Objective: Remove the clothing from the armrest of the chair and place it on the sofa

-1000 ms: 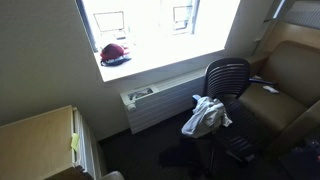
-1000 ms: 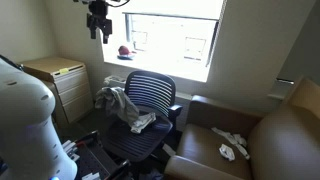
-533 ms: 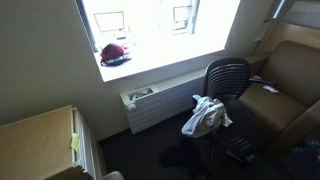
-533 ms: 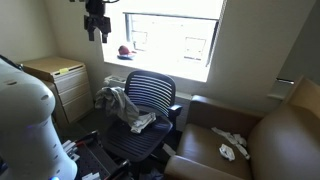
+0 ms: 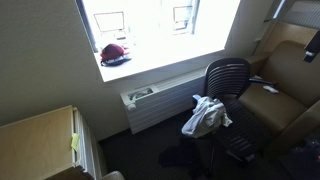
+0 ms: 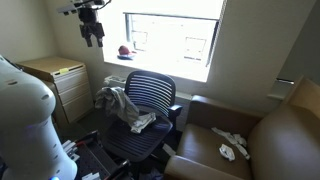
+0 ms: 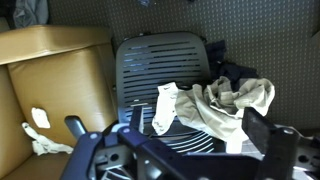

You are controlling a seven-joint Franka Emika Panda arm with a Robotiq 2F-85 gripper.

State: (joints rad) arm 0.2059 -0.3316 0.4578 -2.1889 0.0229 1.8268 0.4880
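Note:
Pale grey-white clothing (image 6: 124, 106) lies crumpled over the armrest and seat of a dark mesh office chair (image 6: 153, 95). It shows in both exterior views (image 5: 207, 116) and in the wrist view (image 7: 228, 104), as does the chair (image 5: 228, 75) (image 7: 160, 62). The brown leather sofa (image 6: 262, 135) (image 5: 285, 90) (image 7: 55, 75) stands beside the chair. My gripper (image 6: 92, 32) hangs high above the scene, well apart from the clothing. In the wrist view its jaws (image 7: 200, 140) are open and empty over the chair seat.
A small white cloth (image 6: 232, 149) (image 7: 38, 130) lies on the sofa seat. A red cap (image 5: 115, 53) (image 6: 124, 50) sits on the windowsill. A wooden cabinet (image 6: 55, 75) (image 5: 40, 130) stands by the wall and a radiator (image 5: 150, 100) under the window.
My gripper has shifted a little sideways, away from the window, still high up. The clothing and chair have not moved.

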